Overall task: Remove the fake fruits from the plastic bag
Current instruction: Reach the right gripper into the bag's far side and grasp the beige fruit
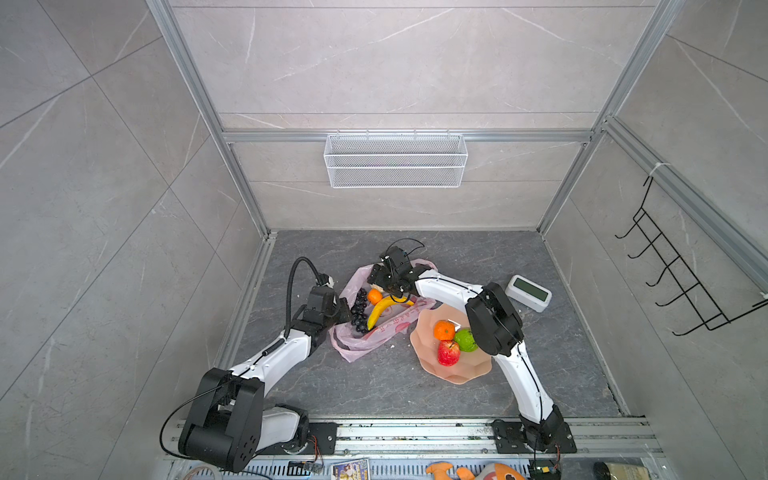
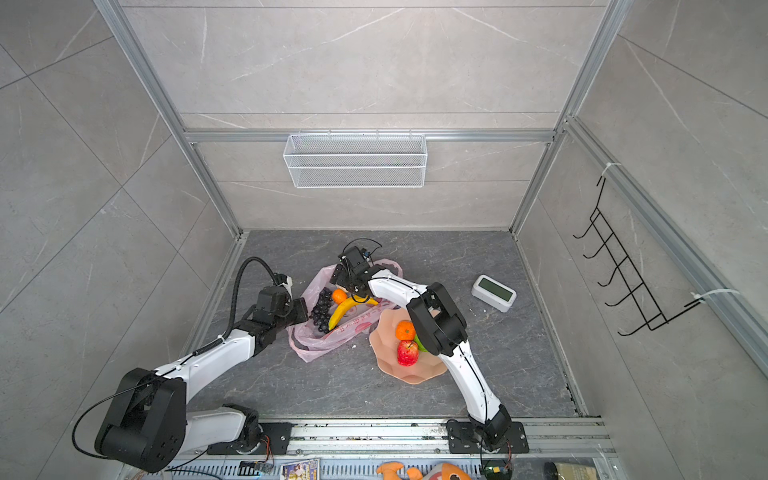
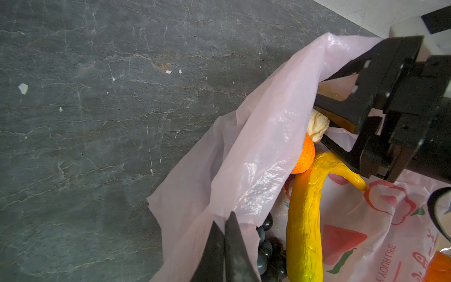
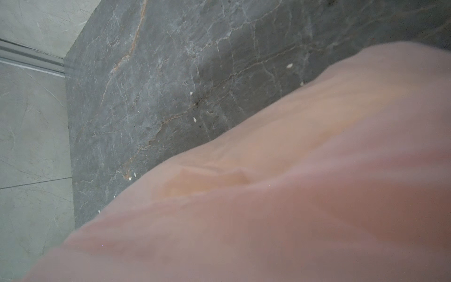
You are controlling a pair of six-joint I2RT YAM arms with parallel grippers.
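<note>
The left fingers [image 3: 234, 249] are closed flat on the edge of the bag [image 3: 256, 158], pinching the pink film and holding that side up so the mouth gapes toward the right arm. The right fingers [image 3: 336, 109] are inside that mouth, spread wide with nothing clamped. A cream lump [image 3: 316, 127] sits right at their tips, in the gap between them, though whether either tip touches it cannot be told. Just beside the lump lies a tangerine [image 3: 303, 156], and the banana [image 3: 305, 219] touches it. The banana's long axis runs roughly across the line of the right fingers' reach, not along it. The grapes [image 3: 268, 246] lie under the raised film beside the banana. All four are in the open bag on the table [image 1: 374, 386]. An apple [image 1: 448, 352], a second tangerine [image 1: 444, 330] and a green piece [image 1: 466, 340] are in the dish [image 1: 457, 374]. The right arm is plainly nearer, and the lump looks like its next pick: a short push forward and a squeeze should do.
</note>
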